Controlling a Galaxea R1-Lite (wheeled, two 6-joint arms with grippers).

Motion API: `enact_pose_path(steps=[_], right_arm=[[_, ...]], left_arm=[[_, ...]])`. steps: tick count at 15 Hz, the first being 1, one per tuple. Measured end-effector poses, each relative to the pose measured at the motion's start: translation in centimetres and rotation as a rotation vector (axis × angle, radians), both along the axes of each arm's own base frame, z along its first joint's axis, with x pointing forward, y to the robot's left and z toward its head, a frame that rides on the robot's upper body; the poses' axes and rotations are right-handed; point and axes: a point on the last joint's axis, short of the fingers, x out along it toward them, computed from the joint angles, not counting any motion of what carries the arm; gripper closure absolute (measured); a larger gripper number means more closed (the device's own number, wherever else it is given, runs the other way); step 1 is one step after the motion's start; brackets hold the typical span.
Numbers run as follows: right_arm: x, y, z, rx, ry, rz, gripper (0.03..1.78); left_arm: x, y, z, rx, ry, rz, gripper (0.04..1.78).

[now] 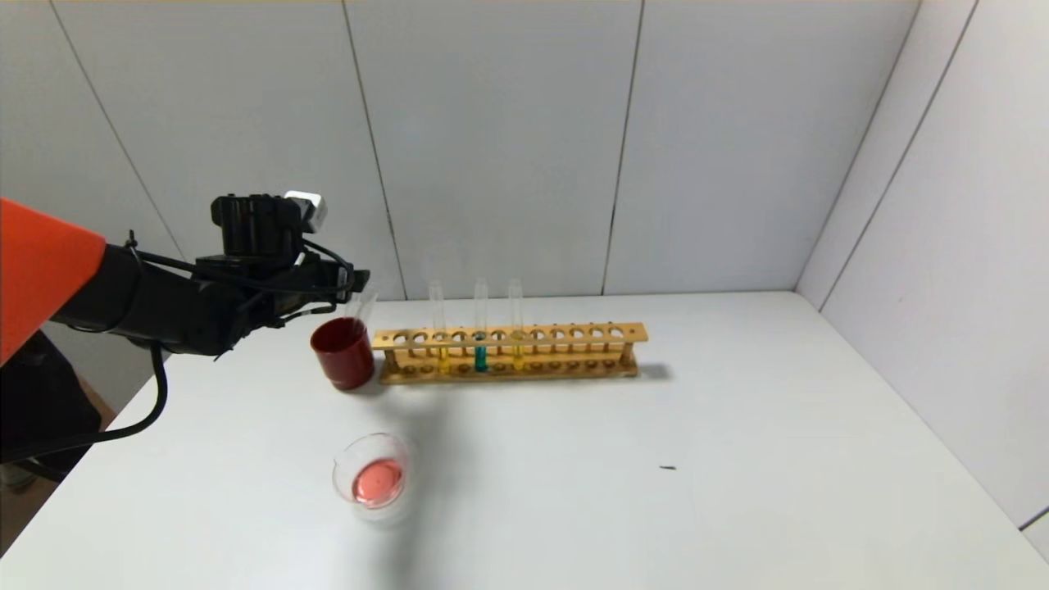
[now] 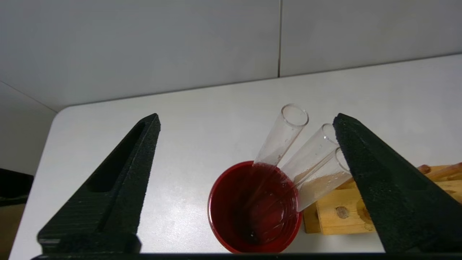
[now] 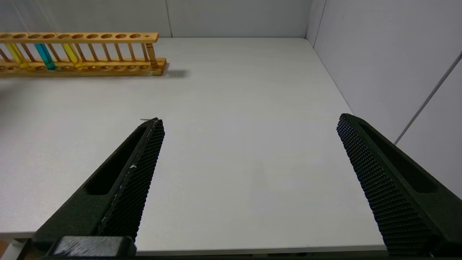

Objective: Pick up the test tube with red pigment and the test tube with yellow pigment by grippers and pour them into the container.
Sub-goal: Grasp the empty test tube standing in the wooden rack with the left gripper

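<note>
The container (image 1: 373,479), a clear glass dish with red liquid in it, sits at the front left of the table. No tube with red liquid shows. An empty clear tube (image 2: 283,135) leans in the dark red cup (image 2: 254,207). Two test tubes with yellow pigment (image 1: 438,324) (image 1: 515,319) stand in the wooden rack (image 1: 574,334), and both also show in the right wrist view (image 3: 16,56) (image 3: 72,54). My left gripper (image 2: 247,119) is open and empty, just above and left of the cup (image 1: 342,354). My right gripper (image 3: 249,121) is open and empty, well above the table's front right.
A teal-liquid tube (image 1: 480,328) stands between the yellow ones. Two more clear tube tops (image 2: 317,151) show close to my left gripper's finger (image 2: 375,180), by the rack end. White walls close the table at the back and right. A small dark speck (image 1: 668,468) lies mid-table.
</note>
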Motion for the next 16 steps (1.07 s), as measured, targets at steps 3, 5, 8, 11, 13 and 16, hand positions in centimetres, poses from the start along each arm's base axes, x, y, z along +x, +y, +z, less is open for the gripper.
enact_pose_path(steps=[3, 5, 8, 11, 13, 16], right_arm=[[0.0, 0.0, 0.0, 0.000, 0.000, 0.000, 0.06], [0.0, 0.0, 0.0, 0.000, 0.000, 0.000, 0.06], [0.0, 0.0, 0.0, 0.000, 0.000, 0.000, 0.06], [0.0, 0.0, 0.0, 0.000, 0.000, 0.000, 0.06], [0.0, 0.0, 0.0, 0.000, 0.000, 0.000, 0.06], [0.0, 0.0, 0.0, 0.000, 0.000, 0.000, 0.06]], left_arm=[[-1.6, -0.1, 2.9, -0.004, -0.058, -0.011, 0.07], [-3.2, -1.1, 4.9, -0.010, -0.074, -0.042, 0.07], [-6.3, -3.8, 6.0, -0.045, -0.042, -0.140, 0.07], [-7.8, -6.1, 5.9, -0.161, -0.015, -0.191, 0.07], [-7.9, -7.1, 5.2, -0.192, 0.010, -0.205, 0.07], [-7.6, -8.6, 3.6, -0.186, 0.056, -0.233, 0.07]])
